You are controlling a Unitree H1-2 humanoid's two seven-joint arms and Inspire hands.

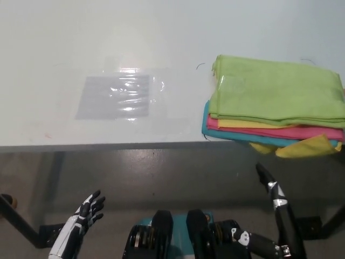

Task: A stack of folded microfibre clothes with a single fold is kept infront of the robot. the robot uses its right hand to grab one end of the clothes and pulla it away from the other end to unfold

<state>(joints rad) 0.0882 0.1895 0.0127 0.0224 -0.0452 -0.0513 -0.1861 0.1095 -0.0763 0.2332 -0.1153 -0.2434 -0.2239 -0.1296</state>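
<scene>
Cloth stack (275,105) — right side of the frame, on the white table (64,48), at its near edge. Green cloth (277,90) on top, folded flat; beneath it yellow, pink and teal layers show as stepped bands along the near side. A loose yellow corner (304,148) hangs over the table edge at lower right of the stack.

Right hand (268,181) — black, lower right of the frame, below the table edge and apart from the stack; pointed upward, holding nothing, whether its fingers are spread or together cannot be told.

Left hand (89,211) — white, lower left, low beside the body; fingers spread, empty.

Clear plastic sheet (116,96) — flat on the table, left of centre, well apart from the stack.
</scene>
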